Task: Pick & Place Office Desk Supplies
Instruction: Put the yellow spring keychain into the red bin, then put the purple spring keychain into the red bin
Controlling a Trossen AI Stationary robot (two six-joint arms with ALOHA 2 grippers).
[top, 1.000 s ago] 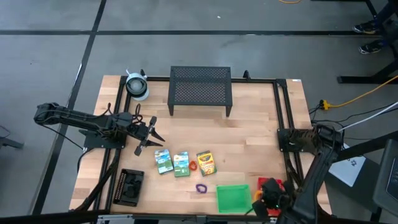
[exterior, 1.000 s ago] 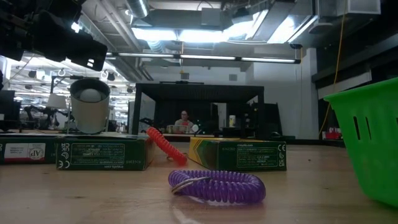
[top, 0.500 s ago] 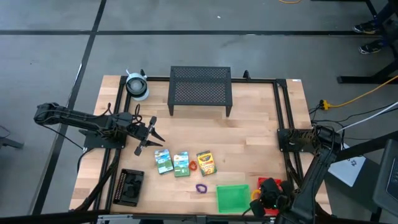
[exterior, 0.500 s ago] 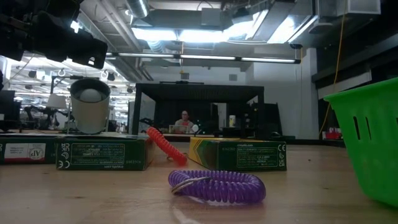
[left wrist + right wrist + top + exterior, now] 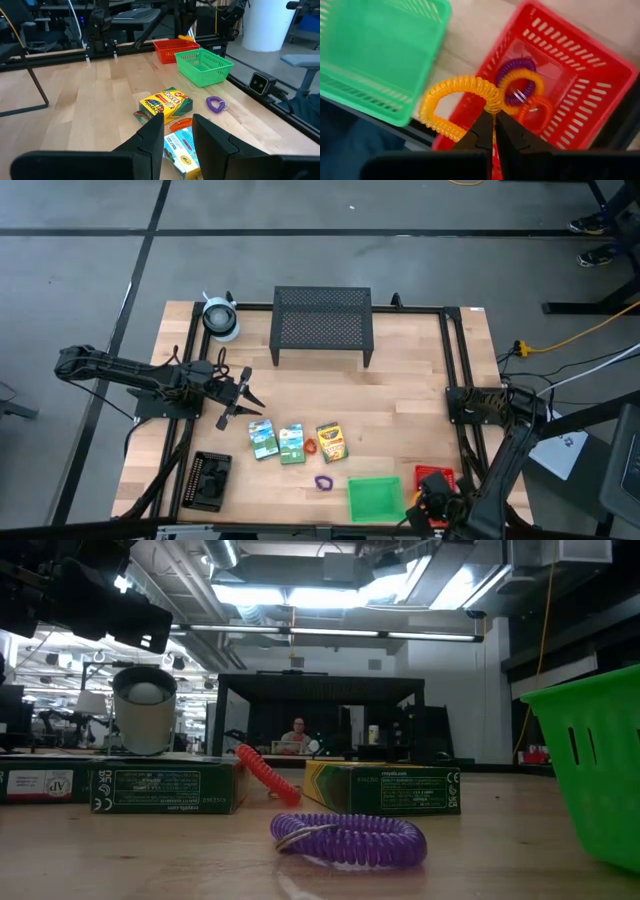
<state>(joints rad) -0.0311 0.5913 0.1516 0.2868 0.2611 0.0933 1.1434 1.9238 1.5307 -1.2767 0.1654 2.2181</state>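
At lower right, the right pincer (image 5: 493, 116), clamped on a yellow loop (image 5: 455, 104), has moved over the red tray (image 5: 600, 65); release comes next. Left pincer (image 5: 176, 131) waits apart.

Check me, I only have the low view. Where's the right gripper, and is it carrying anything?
Observer: The right gripper is over the red tray, shut on a yellow coil loop.
Operator: Anything in that tray already?
Observer: Yes, purple, yellow and orange loops lie inside it.
Operator: Left gripper?
Observer: The left gripper hangs above the card boxes, holding nothing.
Operator: Green tray loaded?
Observer: The green tray looks empty in the left wrist view.
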